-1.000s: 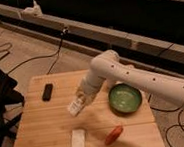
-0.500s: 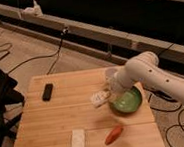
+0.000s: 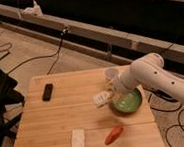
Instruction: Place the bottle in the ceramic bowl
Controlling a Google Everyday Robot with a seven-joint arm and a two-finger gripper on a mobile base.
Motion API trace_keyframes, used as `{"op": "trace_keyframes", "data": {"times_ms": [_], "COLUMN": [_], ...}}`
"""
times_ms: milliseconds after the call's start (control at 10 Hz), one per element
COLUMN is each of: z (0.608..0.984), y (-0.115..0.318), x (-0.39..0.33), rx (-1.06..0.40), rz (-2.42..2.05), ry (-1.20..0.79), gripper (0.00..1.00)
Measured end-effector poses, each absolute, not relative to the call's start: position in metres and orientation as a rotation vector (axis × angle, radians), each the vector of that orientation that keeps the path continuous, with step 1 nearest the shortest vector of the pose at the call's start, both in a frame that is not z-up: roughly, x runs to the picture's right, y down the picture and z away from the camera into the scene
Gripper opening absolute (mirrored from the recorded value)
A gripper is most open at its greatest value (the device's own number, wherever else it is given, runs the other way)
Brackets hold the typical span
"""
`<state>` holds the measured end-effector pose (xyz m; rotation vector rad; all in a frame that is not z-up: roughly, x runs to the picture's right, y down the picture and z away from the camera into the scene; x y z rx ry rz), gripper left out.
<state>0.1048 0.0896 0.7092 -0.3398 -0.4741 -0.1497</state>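
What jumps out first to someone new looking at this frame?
The white arm reaching in from the right, its tool carrying the bottle just left of the ceramic bowl at the wooden table's right side. Next, the orange-red object by the front edge, beside a flat white pad.

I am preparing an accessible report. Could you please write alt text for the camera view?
A white robot arm's gripper holds a small white bottle just left of a green ceramic bowl on a wooden table. Also on the table: a whitish cup, black remote, white pad and orange-red item.
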Motion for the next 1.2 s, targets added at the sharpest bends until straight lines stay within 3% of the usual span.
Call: {"op": "trace_keyframes", "data": {"times_ms": [400, 1100, 1200], "z": [0.749, 0.808, 0.810], "y": [0.097, 0.108, 0.110], "x": [0.145, 0.226, 0.230], "rx": [-0.380, -0.412, -0.413], "rz": [-0.014, 0.206, 0.221], "ry": [-0.458, -0.389, -0.390], "gripper": [0.03, 0.72, 0.78]}}
